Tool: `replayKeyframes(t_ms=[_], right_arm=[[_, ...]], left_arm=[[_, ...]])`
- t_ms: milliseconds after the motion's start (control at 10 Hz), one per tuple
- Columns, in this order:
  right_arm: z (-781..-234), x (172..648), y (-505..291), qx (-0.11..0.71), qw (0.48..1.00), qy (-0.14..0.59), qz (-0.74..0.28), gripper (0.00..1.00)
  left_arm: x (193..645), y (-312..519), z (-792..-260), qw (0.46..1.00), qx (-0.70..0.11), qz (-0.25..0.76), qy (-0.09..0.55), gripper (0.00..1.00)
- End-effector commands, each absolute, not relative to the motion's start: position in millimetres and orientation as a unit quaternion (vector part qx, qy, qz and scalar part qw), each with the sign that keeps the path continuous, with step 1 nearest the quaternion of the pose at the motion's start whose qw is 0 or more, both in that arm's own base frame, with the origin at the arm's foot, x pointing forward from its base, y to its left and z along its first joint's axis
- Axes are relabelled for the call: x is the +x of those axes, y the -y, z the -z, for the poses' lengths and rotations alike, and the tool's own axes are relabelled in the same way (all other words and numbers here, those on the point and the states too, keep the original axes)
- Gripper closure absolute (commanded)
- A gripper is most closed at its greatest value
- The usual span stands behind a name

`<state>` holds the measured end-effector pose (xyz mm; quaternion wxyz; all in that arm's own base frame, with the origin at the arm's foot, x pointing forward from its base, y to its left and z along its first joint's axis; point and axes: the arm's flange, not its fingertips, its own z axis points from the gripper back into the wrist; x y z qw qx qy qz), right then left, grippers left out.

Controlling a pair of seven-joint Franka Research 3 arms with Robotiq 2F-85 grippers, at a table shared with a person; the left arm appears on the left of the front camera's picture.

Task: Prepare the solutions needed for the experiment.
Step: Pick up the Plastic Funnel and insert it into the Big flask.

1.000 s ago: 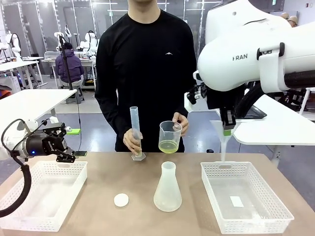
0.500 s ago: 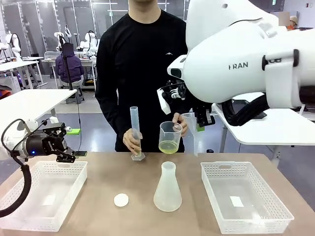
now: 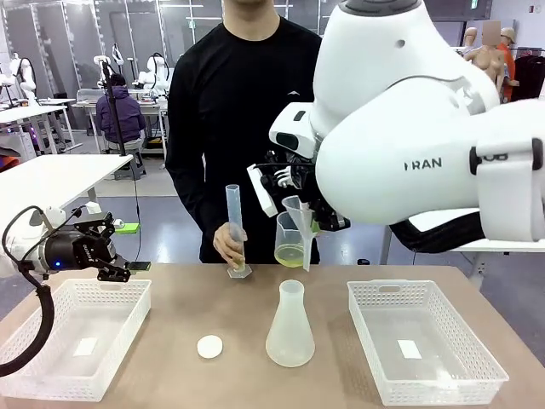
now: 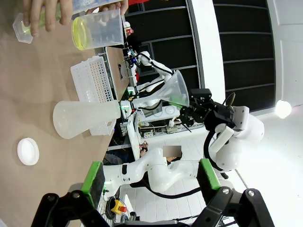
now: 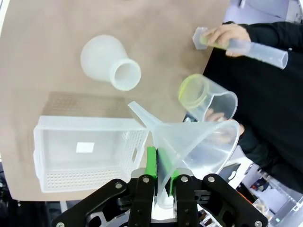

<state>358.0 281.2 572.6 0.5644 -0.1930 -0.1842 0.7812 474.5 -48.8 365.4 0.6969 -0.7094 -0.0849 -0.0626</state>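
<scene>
Right jaws: clamped on funnel (image 5: 199,146) rim, near flask (image 3: 290,328).
Left jaws: apart, holding nothing.
Risk: spout could miss the flask neck, so solution (image 3: 290,254) from the person's beaker (image 3: 288,228) spills onto worktop (image 3: 213,298).

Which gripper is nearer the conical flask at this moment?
Right. The right gripper, shut on the funnel, hangs just above and behind the conical flask. The left gripper, open, sits far off toward the table's left side, by the left tray.
</scene>
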Motion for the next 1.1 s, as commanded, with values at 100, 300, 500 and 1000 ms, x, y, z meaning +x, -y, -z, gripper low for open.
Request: replayKeyframes(t_ms=[100,300,500,1000], right_arm=[[-562,348,-281,-0.175,0.536,0.205,-0.800,0.94],[-561,345,-286,-0.171,0.531,0.206,-0.804,0.94],[-563,347,-292,-0.183,0.543,0.196,-0.796,0.94],[-551,351,-297,-0.198,0.537,0.216,-0.791,0.94]], left_arm=[[473,50,-369,0.693,-0.713,0.062,0.092,0.00],[473,50,-369,0.693,-0.713,0.062,0.092,0.00],[473,50,-369,0.693,-0.713,0.062,0.092,0.00],[473,50,-369,0.693,-0.713,0.062,0.092,0.00]])
